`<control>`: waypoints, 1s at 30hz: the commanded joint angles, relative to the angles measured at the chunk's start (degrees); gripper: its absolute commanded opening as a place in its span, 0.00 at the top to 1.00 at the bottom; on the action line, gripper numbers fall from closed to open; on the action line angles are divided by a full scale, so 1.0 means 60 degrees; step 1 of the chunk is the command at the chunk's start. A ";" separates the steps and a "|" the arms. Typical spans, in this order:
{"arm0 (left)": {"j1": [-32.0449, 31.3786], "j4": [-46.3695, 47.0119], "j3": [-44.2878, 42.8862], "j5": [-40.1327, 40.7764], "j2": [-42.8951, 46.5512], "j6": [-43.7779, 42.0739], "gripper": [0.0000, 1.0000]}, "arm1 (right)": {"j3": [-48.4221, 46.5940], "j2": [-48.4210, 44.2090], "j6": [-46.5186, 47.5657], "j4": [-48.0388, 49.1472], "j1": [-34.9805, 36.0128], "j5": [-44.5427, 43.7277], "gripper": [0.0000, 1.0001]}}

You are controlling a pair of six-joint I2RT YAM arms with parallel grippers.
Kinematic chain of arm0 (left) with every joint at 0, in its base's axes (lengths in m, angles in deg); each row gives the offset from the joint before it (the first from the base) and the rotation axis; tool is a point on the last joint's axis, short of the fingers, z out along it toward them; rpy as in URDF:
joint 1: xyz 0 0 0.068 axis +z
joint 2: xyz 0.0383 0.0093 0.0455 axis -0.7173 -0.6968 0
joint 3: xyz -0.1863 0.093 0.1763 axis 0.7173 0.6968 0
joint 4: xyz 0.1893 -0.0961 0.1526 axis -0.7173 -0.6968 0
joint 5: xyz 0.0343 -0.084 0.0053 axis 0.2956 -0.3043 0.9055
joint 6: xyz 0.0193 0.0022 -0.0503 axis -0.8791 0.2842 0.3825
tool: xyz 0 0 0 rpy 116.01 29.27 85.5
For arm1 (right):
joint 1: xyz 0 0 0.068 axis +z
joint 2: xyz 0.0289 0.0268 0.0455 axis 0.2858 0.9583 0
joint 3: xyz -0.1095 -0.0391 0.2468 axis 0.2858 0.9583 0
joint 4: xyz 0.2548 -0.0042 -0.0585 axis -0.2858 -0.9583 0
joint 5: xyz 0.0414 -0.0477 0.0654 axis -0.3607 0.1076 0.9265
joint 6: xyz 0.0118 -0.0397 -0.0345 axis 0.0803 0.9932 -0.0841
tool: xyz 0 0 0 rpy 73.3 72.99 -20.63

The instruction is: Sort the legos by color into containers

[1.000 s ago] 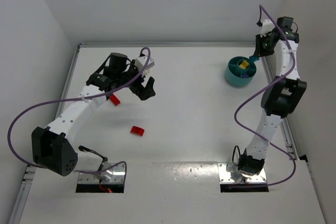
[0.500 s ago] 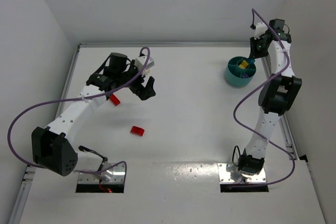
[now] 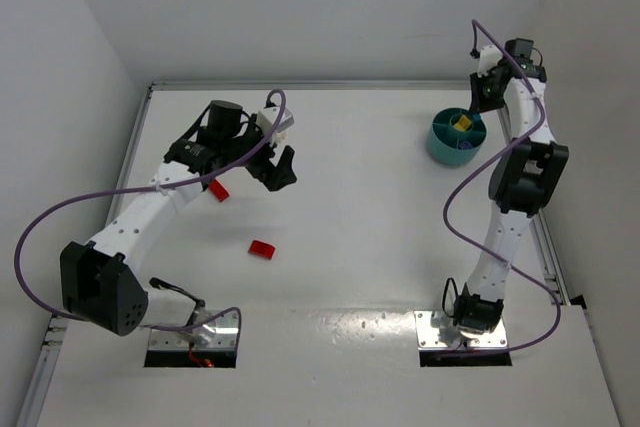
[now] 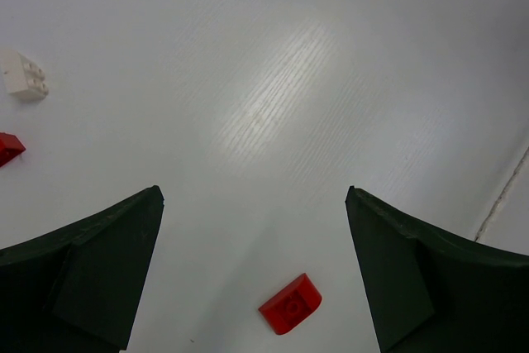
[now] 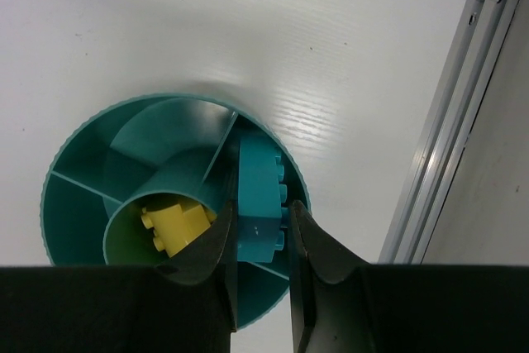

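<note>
white table (image 3: 380,217) carries the teal tub (image 3: 441,153) far right, a red lego (image 3: 262,249) left of centre, another red lego (image 3: 218,190) beyond it, plus a white lego (image 4: 23,76).

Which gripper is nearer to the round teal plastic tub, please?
Right. The right gripper hangs over the tub, fingers shut on a light blue plastic brick; the left gripper is far across the table.

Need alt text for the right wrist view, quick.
The right gripper holds a light blue brick in its shut jaws, at an outer compartment of the round teal tub. A yellow brick lies in the tub's centre cup.
</note>
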 commanded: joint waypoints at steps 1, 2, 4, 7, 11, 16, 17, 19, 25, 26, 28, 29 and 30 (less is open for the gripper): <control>0.0109 0.0265 -0.0230 -0.0236 0.0239 0.0162 0.01 | -0.0513 0.0247 0.0184 0.0269 0.0143 0.0138 1.00; 0.0109 0.0265 -0.0230 -0.0236 0.0239 0.0162 0.01 | -0.0600 0.0248 0.0185 0.0269 0.0143 0.0139 1.00; 0.0109 0.0265 -0.0143 -0.0236 0.0239 0.0162 0.01 | -0.0600 0.0336 0.0272 0.0269 0.0143 0.0139 1.00; 0.0109 0.0265 -0.0142 -0.0236 0.0239 0.0162 0.01 | -0.0702 0.0336 0.0273 0.0269 0.0143 0.0139 1.00; 0.0021 0.0265 -0.0142 -0.0324 0.0239 0.0162 0.01 | -0.0791 0.0424 0.0477 0.0473 0.0143 0.0242 1.00; 0.0021 0.0265 -0.0142 -0.0324 0.0151 0.0162 0.01 | -0.0001 0.0103 0.0770 0.1162 0.0143 0.0329 1.00; 0.0021 0.0265 -0.0142 -0.0324 0.0151 0.0162 0.01 | 0.0000 0.0102 0.0771 0.1163 0.0143 0.0329 1.00; 0.0021 0.0265 -0.0142 -0.0324 0.0151 0.0162 0.01 | 0.0000 0.0102 0.0874 0.1163 0.0143 0.0534 1.00; 0.0021 0.0265 -0.0142 -0.0412 0.0151 0.0162 0.01 | 0.0205 -0.0074 0.1312 0.1338 0.0055 0.1149 1.00; 0.0021 0.0265 -0.0142 -0.0412 0.0151 0.0162 0.01 | 0.0205 -0.0074 0.1415 0.1425 0.0055 0.1266 1.00; 0.0021 0.0265 -0.0142 -0.0412 0.0151 0.0162 0.01 | 0.0205 -0.0074 0.1503 0.1426 0.0055 0.1412 1.00; 0.0021 0.0265 -0.0142 -0.0412 0.0151 0.0162 0.01 | 0.0205 -0.0074 0.1504 0.1426 0.0055 0.1413 1.00; 0.0021 0.0265 -0.0055 -0.0412 0.0151 0.0075 0.01 | 0.0205 -0.0074 0.1591 0.1426 0.0055 0.1515 1.00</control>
